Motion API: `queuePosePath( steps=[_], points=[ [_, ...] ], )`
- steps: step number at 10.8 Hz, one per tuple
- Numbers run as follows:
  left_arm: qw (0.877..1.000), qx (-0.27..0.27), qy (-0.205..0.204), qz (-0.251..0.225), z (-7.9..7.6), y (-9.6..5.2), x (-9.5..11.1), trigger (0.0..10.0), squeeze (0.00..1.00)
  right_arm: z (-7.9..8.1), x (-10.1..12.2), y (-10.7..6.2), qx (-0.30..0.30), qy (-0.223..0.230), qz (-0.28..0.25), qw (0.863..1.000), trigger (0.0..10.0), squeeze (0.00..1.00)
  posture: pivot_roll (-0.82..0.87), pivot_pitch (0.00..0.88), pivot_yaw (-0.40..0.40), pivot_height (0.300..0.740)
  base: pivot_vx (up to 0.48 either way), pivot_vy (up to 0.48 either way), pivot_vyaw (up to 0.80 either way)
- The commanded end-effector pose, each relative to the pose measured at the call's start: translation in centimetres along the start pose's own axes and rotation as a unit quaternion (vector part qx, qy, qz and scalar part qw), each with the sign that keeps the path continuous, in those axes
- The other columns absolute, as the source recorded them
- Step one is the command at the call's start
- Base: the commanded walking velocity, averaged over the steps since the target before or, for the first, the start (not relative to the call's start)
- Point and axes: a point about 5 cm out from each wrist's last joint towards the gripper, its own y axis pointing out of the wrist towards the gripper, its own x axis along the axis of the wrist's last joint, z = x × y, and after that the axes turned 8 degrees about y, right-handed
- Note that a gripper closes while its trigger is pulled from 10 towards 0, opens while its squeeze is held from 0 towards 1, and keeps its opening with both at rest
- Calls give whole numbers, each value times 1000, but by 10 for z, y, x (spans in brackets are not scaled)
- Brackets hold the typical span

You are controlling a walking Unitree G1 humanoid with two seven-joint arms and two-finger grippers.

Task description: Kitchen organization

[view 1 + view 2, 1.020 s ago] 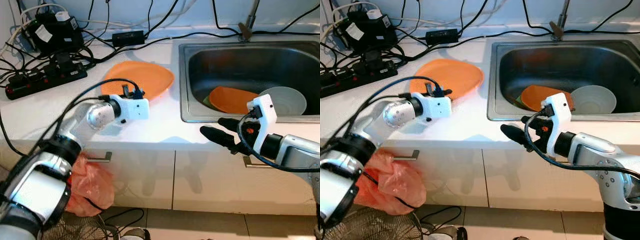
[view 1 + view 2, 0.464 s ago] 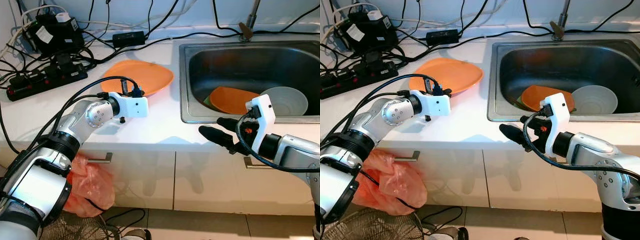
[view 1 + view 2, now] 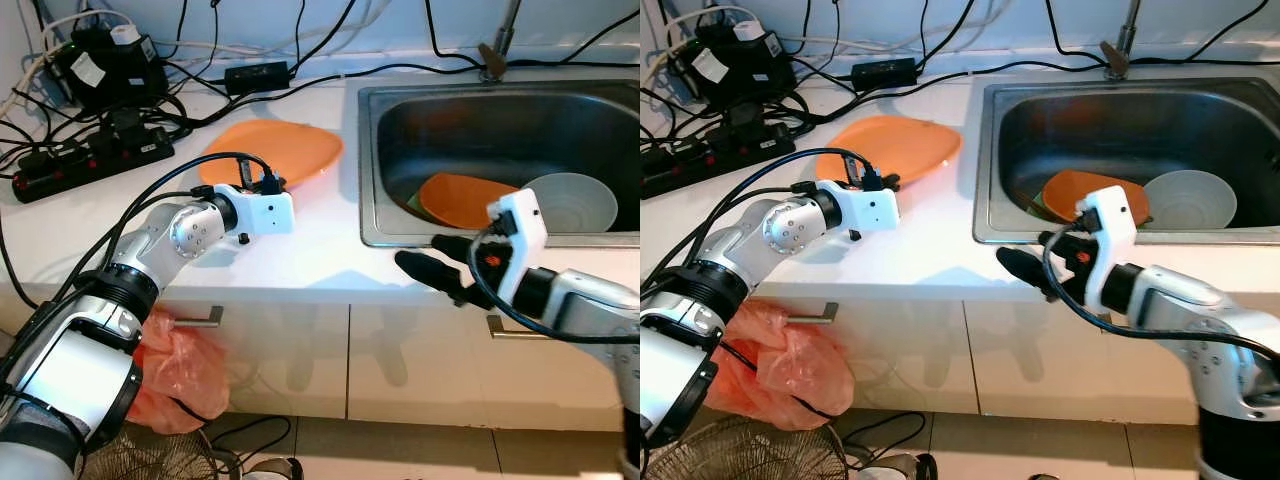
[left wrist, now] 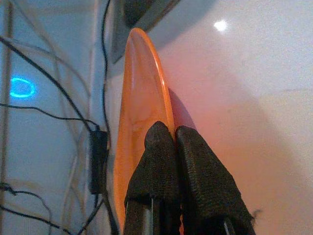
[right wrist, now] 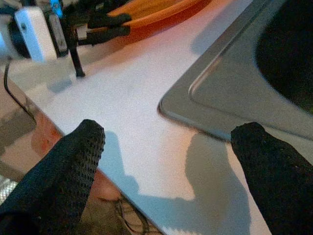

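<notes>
The left gripper (image 4: 173, 139) pinches the rim of the orange plate (image 3: 280, 150) on the counter (image 3: 310, 250). The right gripper (image 5: 171, 156) hovers with fingers spread by the sink (image 3: 400, 130).

The smooth white table (image 3: 320, 250) has a soft sheen. The brushed stainless-steel sink (image 3: 480, 130) looks dull grey. The orange plastic plate (image 3: 290, 150) is smooth and semi-glossy. The left hand's fingers (image 4: 161, 161) wear rough black woven fabric, and the right hand's fingers (image 5: 73, 156) the same.
</notes>
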Motion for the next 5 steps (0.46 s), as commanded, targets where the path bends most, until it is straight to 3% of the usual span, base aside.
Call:
queuePosePath(
  steps=[1, 3, 5],
  points=[
    [1000, 16, 8, -1, -7, -2, 0, 0, 0, 0, 7, -1, -4, 0, -21, 1000, 10000, 0, 69, 107, 100, 740, 0, 0, 0],
    [992, 116, 32, -36, 7, -6, 12, 0, 0, -3, 19, 4, -14, 19, -67, 997, 10000, 0, 72, 106, 94, 740, 0, 0, 0],
    [979, 191, 45, -62, 13, -11, 20, 0, 0, -5, 40, 12, -21, 73, -146, 986, 10000, 0, 72, 106, 89, 740, 0, 0, 0]
  ],
)
